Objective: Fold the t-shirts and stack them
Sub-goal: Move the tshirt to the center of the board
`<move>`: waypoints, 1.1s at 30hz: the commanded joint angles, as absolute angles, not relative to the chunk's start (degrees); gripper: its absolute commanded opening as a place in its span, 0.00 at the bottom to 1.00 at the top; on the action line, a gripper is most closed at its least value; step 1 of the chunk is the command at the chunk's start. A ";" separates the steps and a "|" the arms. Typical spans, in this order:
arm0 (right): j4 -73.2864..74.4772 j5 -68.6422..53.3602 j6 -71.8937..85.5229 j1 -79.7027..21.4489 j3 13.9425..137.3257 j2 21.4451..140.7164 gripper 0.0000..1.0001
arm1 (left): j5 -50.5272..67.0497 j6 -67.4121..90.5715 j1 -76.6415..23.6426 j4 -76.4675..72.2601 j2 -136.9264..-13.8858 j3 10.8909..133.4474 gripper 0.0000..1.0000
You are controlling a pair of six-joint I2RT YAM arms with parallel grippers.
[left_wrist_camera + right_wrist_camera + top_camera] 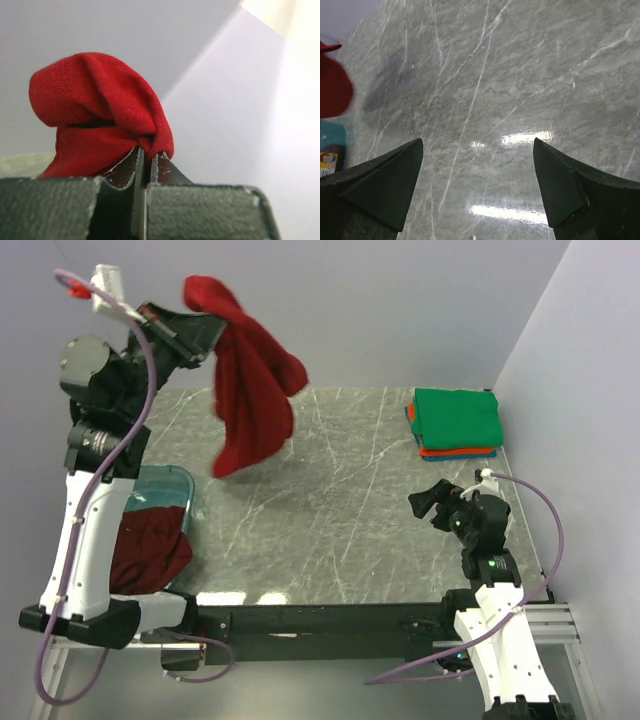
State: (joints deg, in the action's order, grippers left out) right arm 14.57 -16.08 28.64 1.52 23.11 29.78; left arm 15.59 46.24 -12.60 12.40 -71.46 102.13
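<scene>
My left gripper is raised high at the back left, shut on a fold of the bright red t-shirt, which hangs down over the table's back left. In the left wrist view the red cloth bunches above the closed gripper. The maroon t-shirt lies in the blue tub at the left. A folded stack with the green t-shirt on top, orange and blue edges under it, sits at the back right. My right gripper is open and empty over the table.
The translucent blue plastic tub stands at the table's left edge beside the left arm. The grey marble table spreads between the arms. A wall stands behind and to the right.
</scene>
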 commanded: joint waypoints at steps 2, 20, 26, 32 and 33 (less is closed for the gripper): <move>13.01 -15.64 28.12 1.49 22.94 28.57 0.96 | 20.48 42.90 -20.64 7.64 -74.96 108.01 0.01; 11.08 -22.75 26.11 1.32 22.50 31.99 0.96 | 5.38 44.65 -26.02 -0.18 -70.58 59.54 0.01; 11.50 -19.00 23.29 -10.09 25.21 40.94 0.96 | 1.06 45.52 -26.01 -0.18 -69.44 48.10 0.01; 10.29 -13.54 25.66 -16.87 30.31 53.50 0.93 | -3.51 46.93 -25.93 2.20 -69.34 42.64 0.01; 10.11 -13.36 26.10 -17.57 31.28 54.74 0.93 | -3.86 47.11 -25.93 2.20 -69.43 42.28 0.01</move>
